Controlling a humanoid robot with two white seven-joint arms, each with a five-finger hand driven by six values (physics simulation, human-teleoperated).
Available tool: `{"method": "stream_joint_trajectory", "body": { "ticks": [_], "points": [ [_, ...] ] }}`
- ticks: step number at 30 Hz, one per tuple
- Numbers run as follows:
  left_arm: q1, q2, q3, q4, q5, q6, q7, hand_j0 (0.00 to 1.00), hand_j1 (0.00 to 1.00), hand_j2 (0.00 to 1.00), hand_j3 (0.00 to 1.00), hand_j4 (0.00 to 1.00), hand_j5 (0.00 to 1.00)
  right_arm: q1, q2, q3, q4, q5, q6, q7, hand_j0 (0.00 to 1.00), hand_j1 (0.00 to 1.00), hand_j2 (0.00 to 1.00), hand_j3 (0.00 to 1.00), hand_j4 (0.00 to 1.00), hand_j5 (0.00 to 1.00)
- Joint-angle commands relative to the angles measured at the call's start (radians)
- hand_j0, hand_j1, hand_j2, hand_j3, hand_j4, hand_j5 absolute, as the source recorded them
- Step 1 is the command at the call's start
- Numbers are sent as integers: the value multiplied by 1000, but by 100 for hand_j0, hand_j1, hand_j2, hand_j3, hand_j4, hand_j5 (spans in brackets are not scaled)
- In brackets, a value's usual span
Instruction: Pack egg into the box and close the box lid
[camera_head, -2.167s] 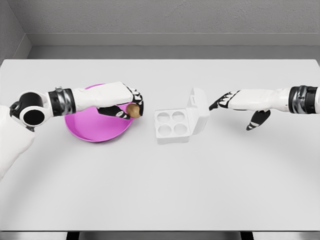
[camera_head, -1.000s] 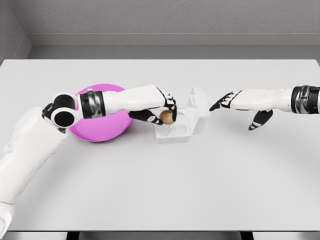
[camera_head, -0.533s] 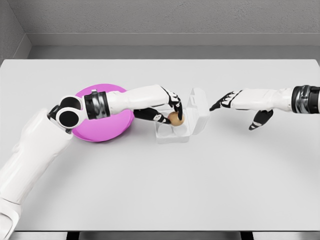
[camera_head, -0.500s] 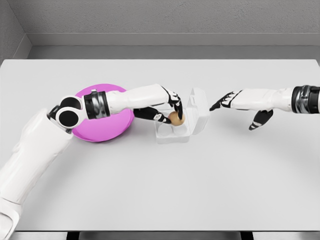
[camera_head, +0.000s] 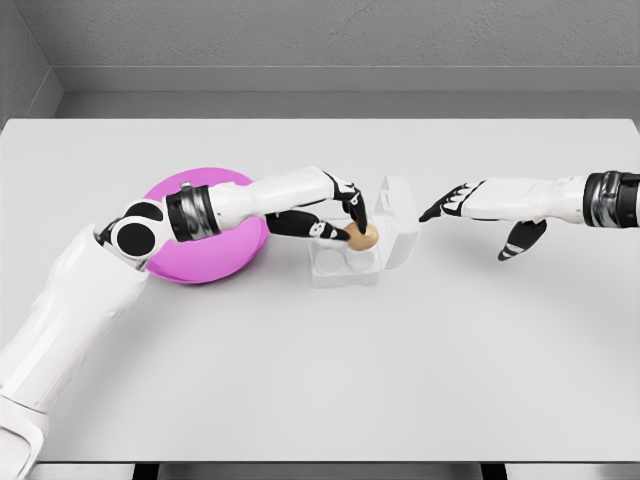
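White table (camera_head: 320, 370): left hand (camera_head: 343, 212) pinches the egg (camera_head: 364, 237) over the open box (camera_head: 352, 252).

I see a tan-brown egg (camera_head: 364, 238) over a plain white box (camera_head: 352, 250), a solid magenta-pink plate (camera_head: 205, 255) on a pale grey table (camera_head: 330, 360), and white arms with black-and-white banded wrists; both hands, left hand (camera_head: 340, 212) and right hand (camera_head: 470, 205), have black-patched fingers
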Motion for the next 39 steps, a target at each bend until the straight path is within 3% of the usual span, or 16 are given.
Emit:
{"method": "stream_joint_trajectory", "body": {
  "ticks": [1, 6, 7, 8, 10, 18, 21, 26, 30, 34, 39],
  "points": [
    [0, -8, 1, 0, 11, 3, 0, 42, 42, 42, 42, 42, 42, -2, -1, -1, 0, -5, 2, 0, 100, 100, 100, 100, 100, 100],
    [5, -10, 1, 12, 36, 3, 0, 44, 44, 44, 44, 44, 44, 0, -4, -1, -1, -5, 2, 0, 100, 100, 100, 100, 100, 100],
    [3, -10, 2, 24, 34, 3, 0, 71, 71, 71, 71, 71, 71, 0, -4, -1, -1, -5, 2, 0, 100, 100, 100, 100, 100, 100],
    [3, -8, 5, 27, 34, 3, 0, 88, 88, 88, 88, 88, 88, -2, -4, -1, -1, -5, 2, 0, 100, 100, 100, 100, 100, 100],
    [5, -7, 7, 29, 36, 3, 0, 98, 98, 98, 98, 98, 98, -2, -4, -1, -1, -5, 2, 0, 100, 100, 100, 100, 100, 100],
    [0, 8, 5, 24, 68, 3, 0, 98, 98, 98, 98, 98, 98, 2, -7, -1, -1, -5, 0, 0, 100, 100, 100, 100, 100, 100],
    [-2, 39, 2, 12, 132, 3, 0, 100, 100, 100, 100, 100, 100, 3, -8, -1, -1, -5, 0, 0, 100, 100, 100, 100, 100, 100],
    [-17, 315, 8, -118, 154, 3, 0, 100, 100, 100, 100, 100, 100, 2, -8, -2, -19, -5, 0, 0, 100, 100, 100, 100, 100, 100],
    [-3, 459, 50, -147, 147, 3, 0, 100, 100, 100, 100, 100, 100, -2, -12, -2, -52, -5, 2, 0, 100, 100, 100, 100, 100, 100],
    [21, 508, 47, -154, 146, 3, 0, 100, 100, 100, 100, 100, 100, -9, -10, -5, -79, -5, 5, 0, 100, 100, 100, 100, 100, 100],
    [23, 501, 41, -147, 143, 3, 0, 100, 100, 100, 100, 100, 100, -21, -5, -5, -116, -5, 17, 0, 100, 100, 100, 100, 100, 100]
  ]
}}
